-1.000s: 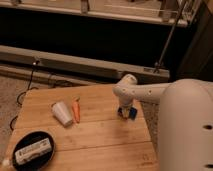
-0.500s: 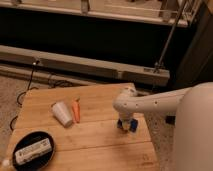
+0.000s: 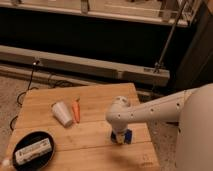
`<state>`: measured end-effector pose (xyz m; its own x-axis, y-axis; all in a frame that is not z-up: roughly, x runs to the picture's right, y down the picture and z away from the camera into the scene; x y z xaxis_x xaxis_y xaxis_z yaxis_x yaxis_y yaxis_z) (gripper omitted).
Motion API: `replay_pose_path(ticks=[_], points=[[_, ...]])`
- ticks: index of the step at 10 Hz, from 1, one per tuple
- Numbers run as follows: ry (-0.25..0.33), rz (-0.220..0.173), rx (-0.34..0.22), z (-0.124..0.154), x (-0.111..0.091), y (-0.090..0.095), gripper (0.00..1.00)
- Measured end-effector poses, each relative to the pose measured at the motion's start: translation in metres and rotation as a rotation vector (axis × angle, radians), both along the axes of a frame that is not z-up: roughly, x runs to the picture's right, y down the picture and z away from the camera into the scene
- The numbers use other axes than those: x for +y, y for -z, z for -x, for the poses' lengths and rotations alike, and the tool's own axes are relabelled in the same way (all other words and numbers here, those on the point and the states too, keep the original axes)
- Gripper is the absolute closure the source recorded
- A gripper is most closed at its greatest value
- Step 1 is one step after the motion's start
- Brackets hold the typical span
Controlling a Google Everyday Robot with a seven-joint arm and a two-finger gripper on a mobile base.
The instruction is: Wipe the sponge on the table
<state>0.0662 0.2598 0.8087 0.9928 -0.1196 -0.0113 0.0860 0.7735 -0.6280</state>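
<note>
A small dark-blue sponge point(image 3: 125, 135) rests on the light wooden table point(image 3: 95, 107) near its right front part. My gripper point(image 3: 120, 136) hangs straight down from the white arm that enters from the right, and it holds the sponge, covering part of it. The sponge's left and right edges show beside the wrist.
An orange carrot point(image 3: 76, 111) and a tipped white cup point(image 3: 62, 113) lie left of centre. A black round pan point(image 3: 34, 150) holding a white object sits at the front left corner. The table's right edge is close to the sponge. Cables run over the floor on the left.
The arm and gripper have moved toward the table's front and slightly left, and the sponge has moved along with them across the wood.
</note>
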Motion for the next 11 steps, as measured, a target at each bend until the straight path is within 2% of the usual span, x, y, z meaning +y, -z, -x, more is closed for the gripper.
replay_pose_path(ticks=[3,5,7,11], points=[[0.073,0.030,-0.082,0.038,0.019,0.011,0.49],[0.152,0.042,-0.154,0.067,0.034,0.026,0.49],[0.233,0.039,-0.190,0.086,0.044,0.033,0.49],[0.293,0.017,-0.257,0.130,0.043,0.037,0.49]])
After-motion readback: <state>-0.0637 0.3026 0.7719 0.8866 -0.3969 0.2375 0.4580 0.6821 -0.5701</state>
